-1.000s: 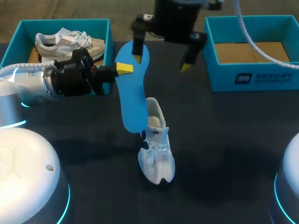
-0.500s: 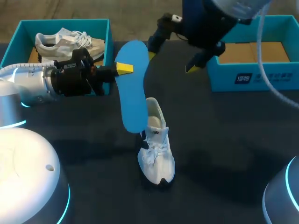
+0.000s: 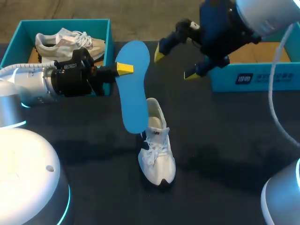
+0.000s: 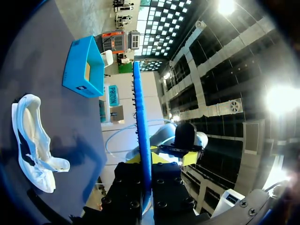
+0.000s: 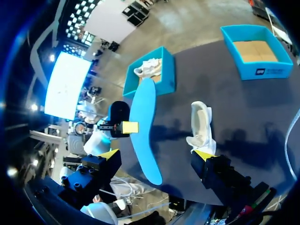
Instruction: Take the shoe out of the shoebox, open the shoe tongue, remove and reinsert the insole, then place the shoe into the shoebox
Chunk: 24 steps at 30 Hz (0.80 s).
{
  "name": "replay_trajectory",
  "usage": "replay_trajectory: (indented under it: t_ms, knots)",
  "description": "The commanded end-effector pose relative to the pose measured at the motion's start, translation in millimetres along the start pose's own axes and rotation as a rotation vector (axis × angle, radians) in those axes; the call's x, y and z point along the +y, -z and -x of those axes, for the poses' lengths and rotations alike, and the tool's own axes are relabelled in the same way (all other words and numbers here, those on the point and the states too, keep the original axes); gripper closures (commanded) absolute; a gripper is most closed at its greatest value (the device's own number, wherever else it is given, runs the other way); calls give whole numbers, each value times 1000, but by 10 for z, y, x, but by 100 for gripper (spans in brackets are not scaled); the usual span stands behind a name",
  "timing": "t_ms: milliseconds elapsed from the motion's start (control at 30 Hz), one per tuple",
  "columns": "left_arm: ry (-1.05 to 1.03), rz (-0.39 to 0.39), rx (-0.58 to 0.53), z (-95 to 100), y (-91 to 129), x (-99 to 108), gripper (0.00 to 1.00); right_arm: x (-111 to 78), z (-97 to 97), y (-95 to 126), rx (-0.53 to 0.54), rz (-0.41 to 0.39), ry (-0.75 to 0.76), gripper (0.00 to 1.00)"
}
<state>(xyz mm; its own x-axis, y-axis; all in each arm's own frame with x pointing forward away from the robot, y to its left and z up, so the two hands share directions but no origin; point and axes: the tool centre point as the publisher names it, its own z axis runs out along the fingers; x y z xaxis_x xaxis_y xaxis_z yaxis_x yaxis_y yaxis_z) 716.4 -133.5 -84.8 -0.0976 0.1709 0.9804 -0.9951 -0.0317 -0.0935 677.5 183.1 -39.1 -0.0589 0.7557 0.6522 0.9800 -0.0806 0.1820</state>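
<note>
At your far left the left shoebox [image 3: 65, 21] holds a second shoe [image 3: 65, 42]; leave it alone. Beside it your left gripper [image 3: 123, 70] is clamped on the blue insole [image 3: 133, 89] near its upper end, one yellow tip flat on its face. The insole hangs steeply, its lower end just beside the collar of the white shoe [image 3: 157, 150], which sits on the table [image 3: 225, 140] between the two boxes, toe toward the robot's base. This looks like the reinsertion step. Aim the hanging end into the shoe's mouth, not alongside it, and lower along the shoe's length so the insole slides forward instead of buckling. Your right gripper [image 3: 176, 65] hovers wide open and holding nothing, beyond the shoe. Keep it up and turn it level, pointing at the insole your left gripper holds. The right shoebox [image 3: 253, 79] stands at the far right, cardboard floor showing.
</note>
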Motion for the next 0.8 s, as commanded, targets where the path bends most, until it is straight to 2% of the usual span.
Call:
replay_trajectory:
  t_ms: [33,267,600,800]
  knots:
    - [-1,-2,0,5,2,9,100,-6,80,-36,405,-8,-10,0]
    - [-1,-2,0,5,2,9,100,-29,84,-75,445,-14,-11,0]
    - [-1,-2,0,5,2,9,100,-64,113,-132,530,19,5,0]
    - [-1,-2,0,5,2,9,100,-58,151,-183,538,9,-5,0]
